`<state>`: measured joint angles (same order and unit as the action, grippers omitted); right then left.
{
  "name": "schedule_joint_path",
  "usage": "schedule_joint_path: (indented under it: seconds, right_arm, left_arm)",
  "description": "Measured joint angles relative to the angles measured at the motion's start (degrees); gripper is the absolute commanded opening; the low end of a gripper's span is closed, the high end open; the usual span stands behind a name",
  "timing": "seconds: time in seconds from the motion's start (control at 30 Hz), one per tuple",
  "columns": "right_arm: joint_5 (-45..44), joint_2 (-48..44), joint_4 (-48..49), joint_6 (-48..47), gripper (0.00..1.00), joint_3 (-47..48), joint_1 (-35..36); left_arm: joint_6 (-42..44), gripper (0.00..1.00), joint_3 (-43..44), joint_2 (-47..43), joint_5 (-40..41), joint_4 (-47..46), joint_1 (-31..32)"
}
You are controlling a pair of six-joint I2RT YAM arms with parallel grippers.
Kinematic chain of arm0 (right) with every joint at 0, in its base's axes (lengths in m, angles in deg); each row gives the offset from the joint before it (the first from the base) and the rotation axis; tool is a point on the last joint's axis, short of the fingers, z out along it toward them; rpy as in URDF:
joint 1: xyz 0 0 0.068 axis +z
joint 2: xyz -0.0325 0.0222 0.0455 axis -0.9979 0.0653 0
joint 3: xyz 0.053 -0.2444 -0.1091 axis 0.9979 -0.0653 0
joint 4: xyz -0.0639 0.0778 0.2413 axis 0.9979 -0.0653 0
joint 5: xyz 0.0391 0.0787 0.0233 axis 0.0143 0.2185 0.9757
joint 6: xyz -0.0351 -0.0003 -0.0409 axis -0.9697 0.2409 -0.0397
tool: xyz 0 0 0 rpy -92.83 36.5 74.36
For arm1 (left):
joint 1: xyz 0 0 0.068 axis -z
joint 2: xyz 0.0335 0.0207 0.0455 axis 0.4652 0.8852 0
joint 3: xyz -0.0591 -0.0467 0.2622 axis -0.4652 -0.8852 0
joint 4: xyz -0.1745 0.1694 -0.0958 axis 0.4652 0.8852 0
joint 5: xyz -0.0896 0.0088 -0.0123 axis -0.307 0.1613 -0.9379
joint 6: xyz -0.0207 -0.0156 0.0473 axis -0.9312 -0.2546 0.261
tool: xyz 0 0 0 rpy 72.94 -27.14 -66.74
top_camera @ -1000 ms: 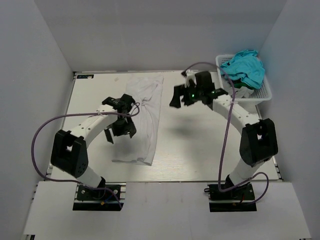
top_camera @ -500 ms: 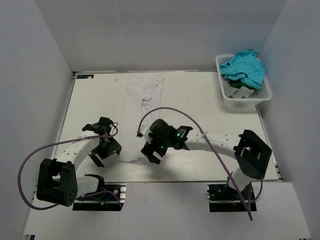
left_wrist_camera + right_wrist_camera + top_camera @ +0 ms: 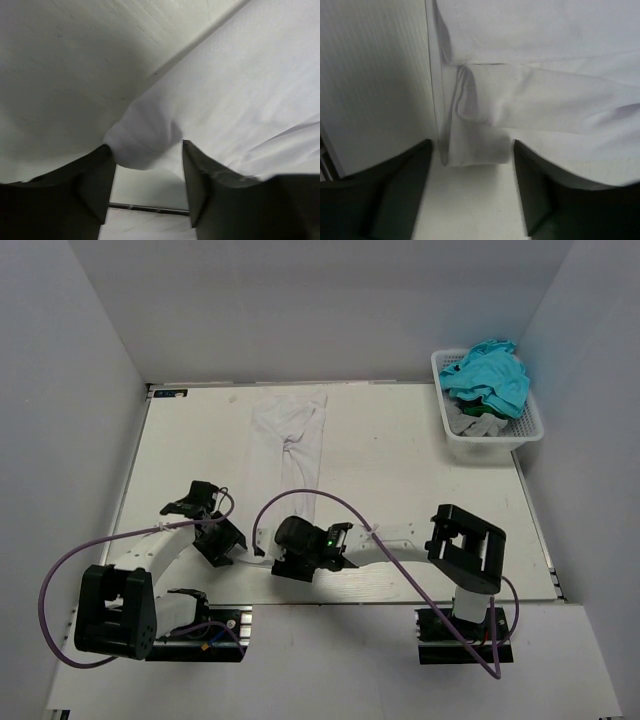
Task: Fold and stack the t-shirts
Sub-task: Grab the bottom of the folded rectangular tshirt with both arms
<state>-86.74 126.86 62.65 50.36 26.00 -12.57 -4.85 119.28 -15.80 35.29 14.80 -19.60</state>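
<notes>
Only the wrist views show the left gripper (image 3: pixel 145 147) and right gripper (image 3: pixel 471 145) parted, ungripping, astride near corners of the white shirt (image 3: pixel 290 440); overhead, the arms (image 3: pixel 390 538) hide them.

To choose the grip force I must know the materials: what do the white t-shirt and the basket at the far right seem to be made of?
White t-shirt: thin soft cloth, probably cotton, matte. It lies in soft wrinkles and its hem corner is rolled.
Basket: probably hard plastic, white. Its walls are a stiff lattice that keeps its shape; whether it is glossy cannot be told from the top view.
</notes>
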Motion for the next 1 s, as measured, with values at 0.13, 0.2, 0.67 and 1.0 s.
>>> schedule_joint_path:
  seconds: [0.13,0.2,0.67,1.0]
  right_arm:
    - [-0.9,0.6,1.0,-0.3,0.46,0.0,0.2]
    - [-1.0,1.0,1.2,-0.1,0.37,0.0,0.2]
    - [-0.4,1.8,3.3,0.3,0.0,0.2,-0.9]
    - [-2.3,0.4,3.1,1.9,0.0,3.5,-9.2]
  left_arm:
    - [0.2,0.37,-0.6,-0.2,-0.4,-0.9,-0.2]
    - [0.3,0.23,-0.7,-0.3,-0.6,-0.9,-0.5]
    - [0.9,0.0,3.0,-1.8,-0.2,2.1,-0.6]
    - [1.0,0.0,19.7,7.6,0.5,1.1,-0.6]
